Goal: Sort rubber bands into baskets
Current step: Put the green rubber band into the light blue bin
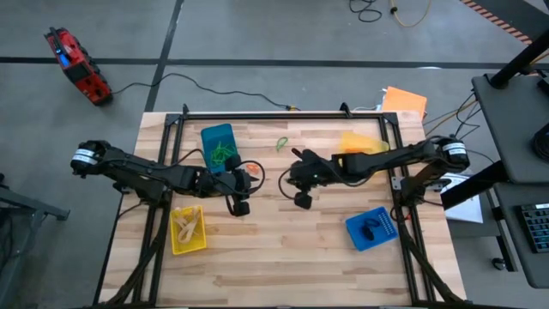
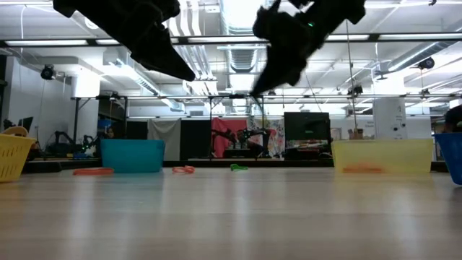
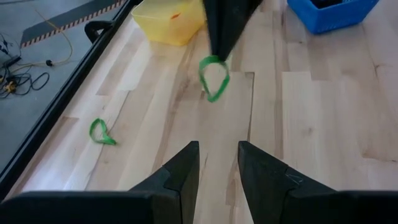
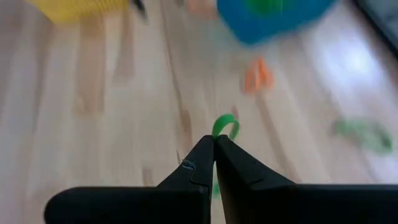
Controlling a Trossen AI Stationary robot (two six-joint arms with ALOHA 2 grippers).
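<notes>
My right gripper (image 1: pixel 294 174) is above the middle of the table, shut on a green rubber band (image 3: pixel 214 78). My left gripper (image 3: pixel 217 163) is open and empty just to its left, facing it (image 1: pixel 254 173). A blue basket (image 1: pixel 218 146) at the far left holds green bands. A yellow basket (image 1: pixel 188 230) at the near left holds tan bands. A blue basket (image 1: pixel 371 228) at the near right holds black bands. A yellow basket (image 1: pixel 360 142) stands at the far right. Loose on the table are a green band (image 1: pixel 281 143) and two orange bands (image 4: pixel 257 76). My right gripper pinches the green band's upper end (image 3: pixel 213 61) between its two fingertips (image 3: pixel 219 37), which point down. The loop hangs open below the tips, clear of the table. In the right wrist view the band (image 4: pixel 225 126) sticks out just beyond the shut tips.
Bare wood lies in the table's middle and near side. A black frame rail (image 1: pixel 283 115) runs along the far edge. Orange bands (image 2: pixel 92 171) lie near the far-left blue basket (image 2: pixel 132 155). An orange sheet (image 1: pixel 405 100) lies beyond the far right corner.
</notes>
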